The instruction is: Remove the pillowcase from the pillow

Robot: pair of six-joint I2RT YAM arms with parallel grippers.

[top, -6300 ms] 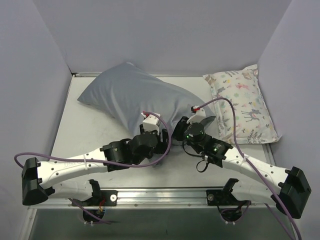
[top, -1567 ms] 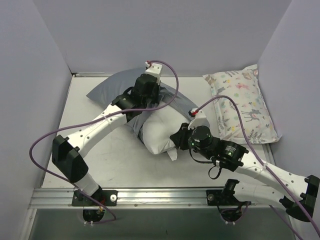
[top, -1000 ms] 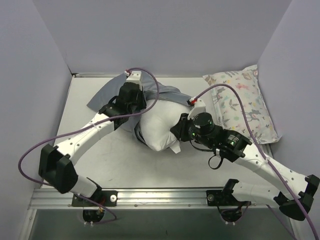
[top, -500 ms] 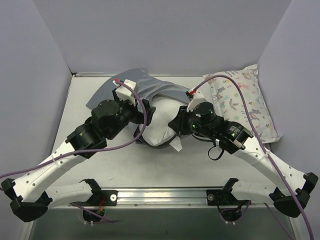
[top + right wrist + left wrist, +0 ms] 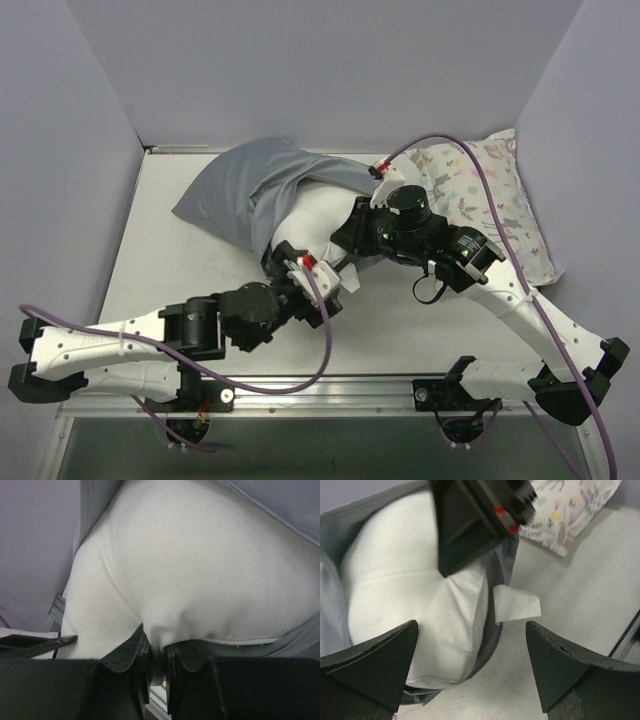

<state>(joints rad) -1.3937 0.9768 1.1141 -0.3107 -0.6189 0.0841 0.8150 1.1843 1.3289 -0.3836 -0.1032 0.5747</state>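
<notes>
The white pillow lies mid-table, its near half bare, its far half inside the grey pillowcase. My right gripper is shut on a pinch of the pillow's near right edge; in the right wrist view white pillow fabric is clamped between the jaws, with the pillowcase above. My left gripper is open and empty just in front of the pillow's near end. In the left wrist view the pillow, the pillowcase rim and a white tag show.
A smaller white pillow printed with pastel animals lies along the right wall, also in the left wrist view. Grey walls close the table on three sides. A metal rail runs along the near edge.
My left arm has risen and its gripper now sits open in front of the pillow. My right gripper has moved slightly farther away with the pillow.
</notes>
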